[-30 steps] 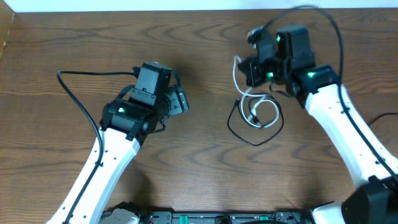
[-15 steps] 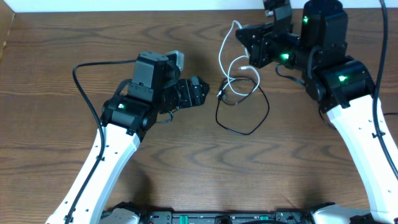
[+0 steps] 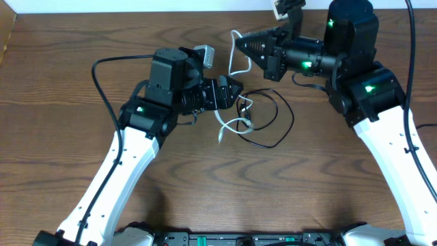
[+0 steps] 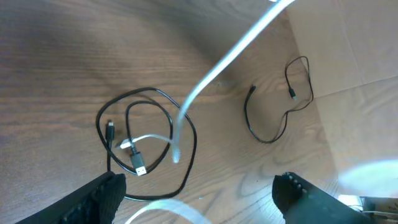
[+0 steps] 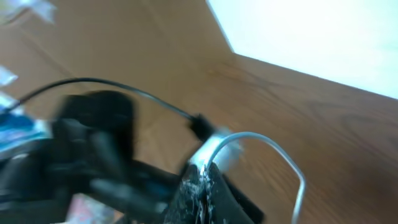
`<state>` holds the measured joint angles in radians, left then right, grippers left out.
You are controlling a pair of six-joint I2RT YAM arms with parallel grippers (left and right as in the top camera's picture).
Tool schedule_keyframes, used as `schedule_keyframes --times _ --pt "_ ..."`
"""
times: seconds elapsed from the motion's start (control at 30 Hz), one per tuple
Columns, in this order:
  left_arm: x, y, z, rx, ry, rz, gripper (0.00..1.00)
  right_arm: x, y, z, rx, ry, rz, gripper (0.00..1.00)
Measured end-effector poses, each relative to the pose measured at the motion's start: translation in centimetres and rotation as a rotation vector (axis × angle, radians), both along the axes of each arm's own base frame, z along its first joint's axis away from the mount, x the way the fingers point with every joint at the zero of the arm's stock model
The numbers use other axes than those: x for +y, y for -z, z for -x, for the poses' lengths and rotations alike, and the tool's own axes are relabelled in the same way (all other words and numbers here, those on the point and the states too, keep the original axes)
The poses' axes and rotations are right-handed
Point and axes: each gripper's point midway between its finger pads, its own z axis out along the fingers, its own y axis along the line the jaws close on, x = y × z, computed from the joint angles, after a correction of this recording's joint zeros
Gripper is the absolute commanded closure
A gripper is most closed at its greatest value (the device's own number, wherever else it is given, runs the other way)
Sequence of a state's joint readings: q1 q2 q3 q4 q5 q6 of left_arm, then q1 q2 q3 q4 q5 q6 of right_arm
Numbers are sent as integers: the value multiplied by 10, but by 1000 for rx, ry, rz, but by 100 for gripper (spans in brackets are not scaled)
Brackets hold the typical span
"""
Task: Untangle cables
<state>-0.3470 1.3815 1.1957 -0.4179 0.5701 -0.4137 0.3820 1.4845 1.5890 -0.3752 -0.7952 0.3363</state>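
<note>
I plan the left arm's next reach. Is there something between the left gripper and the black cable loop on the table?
Yes. The white cable, held up by the right gripper, slants between the open left gripper and the black cable loop.

The table (image 3: 205,184) is brown wood with a plain dark grain, smooth and with only a dull sheen. The white cable (image 4: 236,46) has a smooth, plastic-looking sheath that catches the light, and the black cables (image 4: 149,91) are thin, smooth and faintly glossy. The left arm (image 3: 119,171) and right arm (image 3: 392,154) wear glossy white plastic shells, with matt black housings nearer the wrists
</note>
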Motion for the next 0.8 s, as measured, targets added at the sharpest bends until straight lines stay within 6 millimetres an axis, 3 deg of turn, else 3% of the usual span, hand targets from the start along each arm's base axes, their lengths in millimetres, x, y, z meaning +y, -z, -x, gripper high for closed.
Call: schedule_keyframes --times 0.2,0.4,0.63,0.8 --pt "1 17 -7 33 -18 -28 19 7 -8 11 8 -65 -37 99" --pt "7 23 -14 29 -57 -63 28 8 -14 12 -9 -80 -58 99" --pt "20 26 -23 7 -128 -119 28 13 -56 22 -167 -162 -161 99" --pt "33 27 -31 3 -175 -135 43 14 -68 30 -176 -205 -199 99"
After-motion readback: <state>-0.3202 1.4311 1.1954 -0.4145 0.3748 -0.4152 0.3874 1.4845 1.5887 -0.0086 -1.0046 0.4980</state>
